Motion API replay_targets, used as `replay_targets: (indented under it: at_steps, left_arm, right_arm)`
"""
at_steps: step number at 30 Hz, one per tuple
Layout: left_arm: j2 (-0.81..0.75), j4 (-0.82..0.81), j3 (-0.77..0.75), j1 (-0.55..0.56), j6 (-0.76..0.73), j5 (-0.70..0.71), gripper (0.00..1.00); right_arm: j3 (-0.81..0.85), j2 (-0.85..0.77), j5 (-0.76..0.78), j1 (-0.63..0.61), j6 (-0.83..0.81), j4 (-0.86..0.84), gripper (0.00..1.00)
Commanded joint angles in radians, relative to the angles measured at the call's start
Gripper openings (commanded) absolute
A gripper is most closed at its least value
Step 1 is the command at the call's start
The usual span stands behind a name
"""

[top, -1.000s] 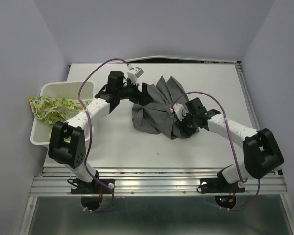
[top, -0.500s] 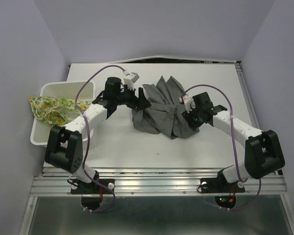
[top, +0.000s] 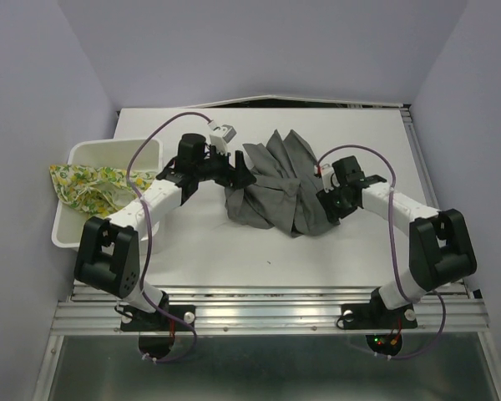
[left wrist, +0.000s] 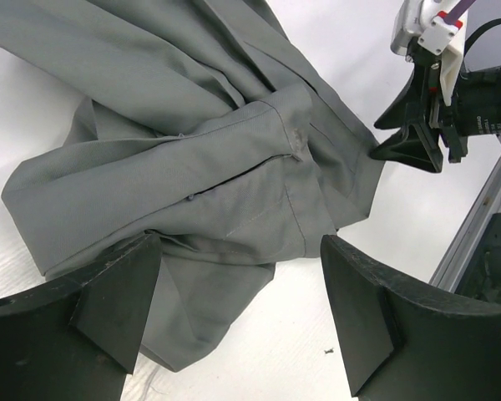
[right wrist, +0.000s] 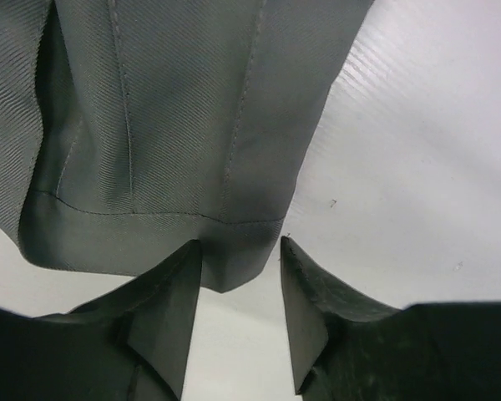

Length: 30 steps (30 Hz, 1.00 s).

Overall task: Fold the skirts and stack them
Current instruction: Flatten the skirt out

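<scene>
The grey skirt [top: 271, 188] lies crumpled in pleats on the white table [top: 200, 242]. My left gripper [top: 239, 171] hovers at its left edge, open wide; in the left wrist view the grey skirt [left wrist: 200, 167] spreads beyond the left gripper [left wrist: 238, 292], and a loose flap lies between the fingers [left wrist: 117, 301]. My right gripper [top: 328, 200] is at the skirt's right edge. In the right wrist view the right gripper [right wrist: 238, 276] stands partly open, with a hemmed corner of the grey skirt [right wrist: 175, 125] between its tips. The lemon-print skirt [top: 88, 185] hangs over the basket.
The white basket [top: 108, 154] stands at the left edge of the table, beside the left arm. Bare table shows in front of the skirt and to its right [right wrist: 417, 150]. Purple walls close in on three sides.
My right gripper has drawn back up and to the right, from over the skirt's lower right to its right edge, its jaws slightly narrower. The left gripper shifted slightly towards the skirt.
</scene>
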<state>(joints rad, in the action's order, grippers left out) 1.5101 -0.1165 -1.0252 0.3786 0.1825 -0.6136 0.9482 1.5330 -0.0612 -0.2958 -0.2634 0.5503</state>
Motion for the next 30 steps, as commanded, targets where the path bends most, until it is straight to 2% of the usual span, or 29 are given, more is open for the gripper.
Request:
replay_targets:
  at_steps: [1, 3, 4, 5, 10, 13, 14, 15, 17, 19, 21, 24, 30]
  left_arm:
    - [-0.047, -0.038, -0.003, 0.005, -0.049, 0.017, 0.89]
    - [-0.028, -0.016, -0.022, 0.008, -0.086, 0.023, 0.89]
    - [-0.025, -0.012, -0.026, 0.008, -0.133, 0.026, 0.88]
    - [-0.03, -0.012, -0.027, 0.011, -0.161, 0.032, 0.88]
    - [-0.074, -0.012, -0.022, 0.013, -0.305, 0.029, 0.87]
    - [-0.132, 0.034, -0.023, 0.013, -0.472, -0.001, 0.87]
    - [-0.133, 0.037, -0.022, 0.013, -0.472, -0.003, 0.88]
    - [-0.174, 0.044, -0.006, 0.014, -0.564, -0.003, 0.88]
    - [-0.209, 0.07, 0.002, 0.023, -0.564, -0.003, 0.88]
    - [-0.24, 0.135, -0.001, 0.029, -0.821, 0.024, 0.89]
    - [-0.261, 0.178, 0.001, 0.04, -0.92, 0.051, 0.89]
    - [-0.264, 0.199, -0.009, 0.04, -0.972, 0.051, 0.88]
    - [-0.237, 0.181, -0.004, 0.077, -0.949, 0.032, 0.86]
  right_arm:
    - [0.017, 0.015, -0.065, -0.006, 0.018, 0.01, 0.39]
    - [0.018, 0.038, -0.063, -0.006, 0.019, 0.01, 0.24]
    - [0.027, 0.044, -0.062, -0.006, 0.021, 0.011, 0.07]
    - [0.035, 0.044, -0.063, -0.006, 0.026, 0.013, 0.01]
    - [0.145, 0.007, -0.144, 0.026, 0.056, 0.046, 0.01]
    - [0.265, -0.033, -0.295, 0.067, 0.117, 0.057, 0.01]
    - [0.297, -0.04, -0.296, 0.076, 0.137, 0.057, 0.01]
    - [0.329, -0.043, -0.342, 0.076, 0.157, 0.057, 0.01]
    - [0.426, -0.05, -0.388, 0.104, 0.2, 0.057, 0.01]
    - [0.496, -0.068, -0.408, 0.104, 0.252, 0.036, 0.01]
    - [0.54, -0.08, -0.413, 0.115, 0.298, -0.001, 0.01]
    - [0.632, -0.086, -0.416, 0.136, 0.361, -0.032, 0.01]
    - [0.795, -0.074, -0.417, 0.136, 0.466, -0.082, 0.01]
